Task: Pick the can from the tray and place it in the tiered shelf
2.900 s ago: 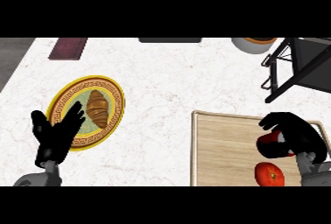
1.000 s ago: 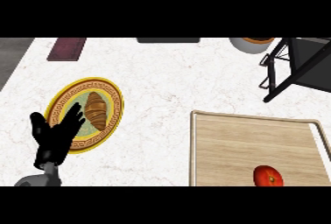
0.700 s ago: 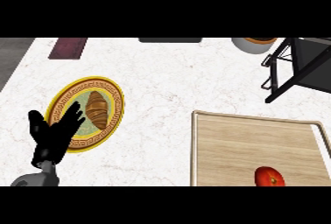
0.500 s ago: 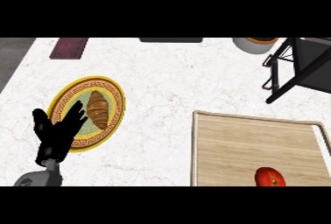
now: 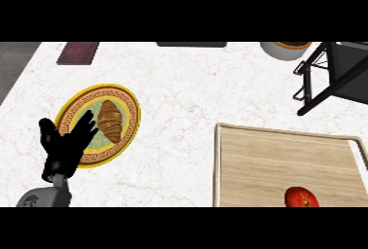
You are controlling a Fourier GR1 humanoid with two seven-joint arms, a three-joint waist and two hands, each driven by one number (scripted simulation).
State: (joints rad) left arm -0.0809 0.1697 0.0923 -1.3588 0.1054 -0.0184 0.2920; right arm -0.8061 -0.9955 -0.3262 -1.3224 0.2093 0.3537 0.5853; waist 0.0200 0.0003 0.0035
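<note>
A wooden tray [image 5: 259, 165] lies at the lower right of the marble counter, with a red tomato [image 5: 302, 197] near its front edge. No can shows on the tray or anywhere else in view. The black tiered shelf [image 5: 334, 73] stands at the right edge, partly cut off. My left hand [image 5: 66, 146] rests open at the lower left, fingers up, over the near rim of a plate. My right hand is out of view.
A gold-rimmed plate [image 5: 101, 124] with a croissant [image 5: 110, 120] sits at the left. A white bowl [image 5: 286, 49] stands at the back right, a dark red rectangular object [image 5: 78, 52] at the back left, and a dark flat object [image 5: 191, 44] at the back centre.
My right hand, which was curled round a red can over the tray 2.9 s ago, has left the view with the can. The left hand stays put; the view shifted slightly.
</note>
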